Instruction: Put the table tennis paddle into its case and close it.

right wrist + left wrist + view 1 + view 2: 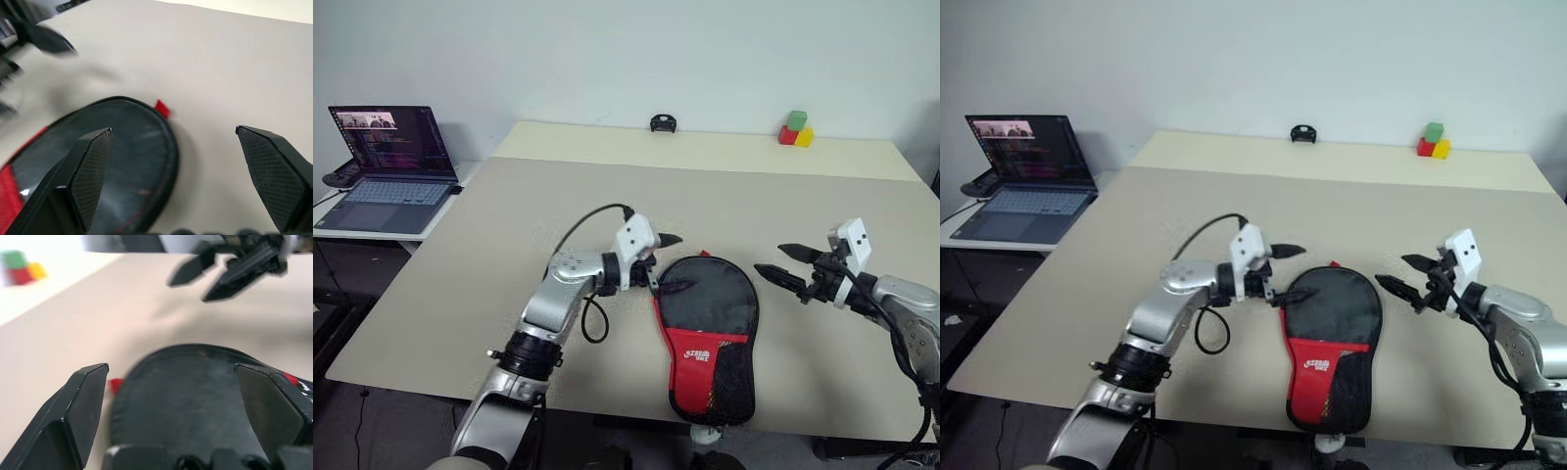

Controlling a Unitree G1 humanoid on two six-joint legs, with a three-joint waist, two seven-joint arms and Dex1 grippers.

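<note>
Case point(710, 333) is laid flat at near table point(489, 255) edge, between 2 grippers; left gripper point(658, 257) and right gripper point(785, 266) both wide open, nothing held; fabric judged soft, light, floppy; best gripped at rim seam.

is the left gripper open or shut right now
Open. The left gripper has its two black fingers standing wide apart with nothing between them, above the round end of the case.
</note>
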